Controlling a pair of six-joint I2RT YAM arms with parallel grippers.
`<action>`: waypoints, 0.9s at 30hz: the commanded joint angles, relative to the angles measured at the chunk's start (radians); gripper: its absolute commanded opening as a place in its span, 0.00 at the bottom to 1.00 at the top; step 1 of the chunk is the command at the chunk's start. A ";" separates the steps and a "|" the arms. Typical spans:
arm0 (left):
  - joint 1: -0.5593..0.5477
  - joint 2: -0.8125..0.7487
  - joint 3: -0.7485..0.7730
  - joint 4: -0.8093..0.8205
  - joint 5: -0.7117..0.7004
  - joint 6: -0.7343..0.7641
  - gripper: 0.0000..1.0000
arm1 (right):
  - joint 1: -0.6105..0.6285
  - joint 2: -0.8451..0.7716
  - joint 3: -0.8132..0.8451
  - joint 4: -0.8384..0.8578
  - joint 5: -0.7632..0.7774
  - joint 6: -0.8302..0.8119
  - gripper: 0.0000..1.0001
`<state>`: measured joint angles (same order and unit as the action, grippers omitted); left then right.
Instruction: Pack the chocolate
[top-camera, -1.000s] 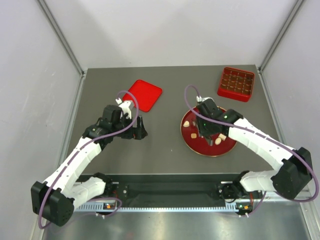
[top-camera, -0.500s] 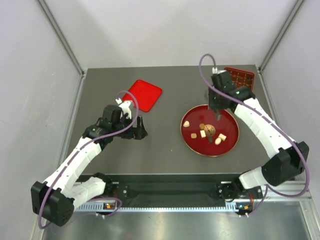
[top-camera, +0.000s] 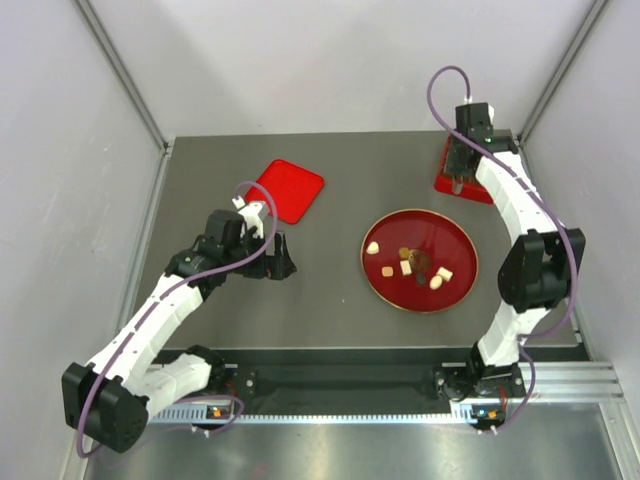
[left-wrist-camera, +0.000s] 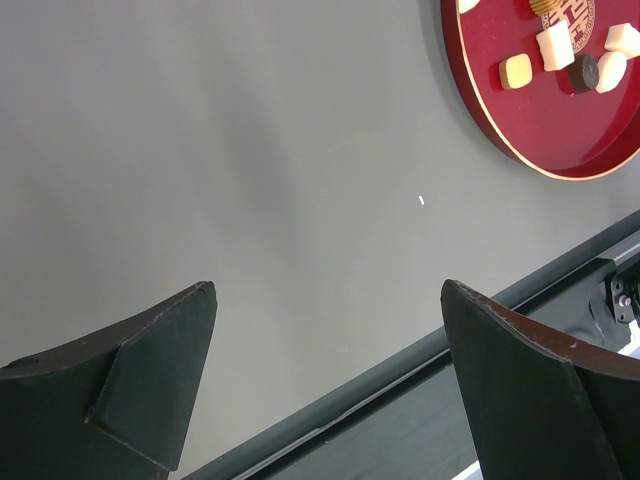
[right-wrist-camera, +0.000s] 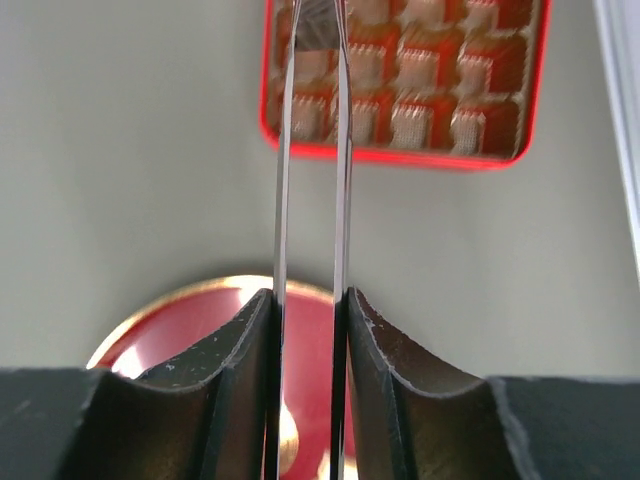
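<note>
- Left gripper: fingers spread wide with nothing between them, over bare table. Left wrist view shows only the finger ends; the rest is cut off at the bottom edge.
- Red plate: one, at 3 o'clock of the left gripper and well apart from it. Left wrist view cuts it off at top and right.
- Chocolate: loose on the plate, grouped around the gold emblem.
  - Top view: six pieces counted, cream, tan and brown.
  - A seventh, the dark piece, is clear only from the left wrist, touching or just beside a cream cube.
- Red lid: one, flat on the table at 12 o'clock of the left gripper.
- Red box: one, gridded, at 1 o'clock of the plate.
  - Top view: mostly hidden under the right arm.
  - Right wrist view: cut off at the top and blurred, so the compartments cannot be counted.
- Right gripper: fingers pressed on the two blades of the tongs.
  - The tips reach over the box's near-left part.
  - A grey blur sits between the tips; cannot tell what it is.
</note>
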<state>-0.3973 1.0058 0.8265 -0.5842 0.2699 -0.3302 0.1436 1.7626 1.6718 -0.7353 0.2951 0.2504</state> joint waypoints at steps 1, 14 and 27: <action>-0.003 -0.013 -0.007 0.030 0.006 0.006 0.99 | -0.038 0.037 0.115 0.105 0.016 -0.020 0.32; -0.003 0.004 -0.001 0.024 -0.004 0.010 0.99 | -0.096 0.190 0.189 0.241 -0.037 -0.053 0.33; -0.003 0.014 0.000 0.021 -0.020 0.010 0.99 | -0.102 0.267 0.206 0.287 -0.074 -0.043 0.33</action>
<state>-0.3973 1.0206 0.8261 -0.5846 0.2630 -0.3298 0.0563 2.0205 1.8217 -0.5110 0.2226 0.2096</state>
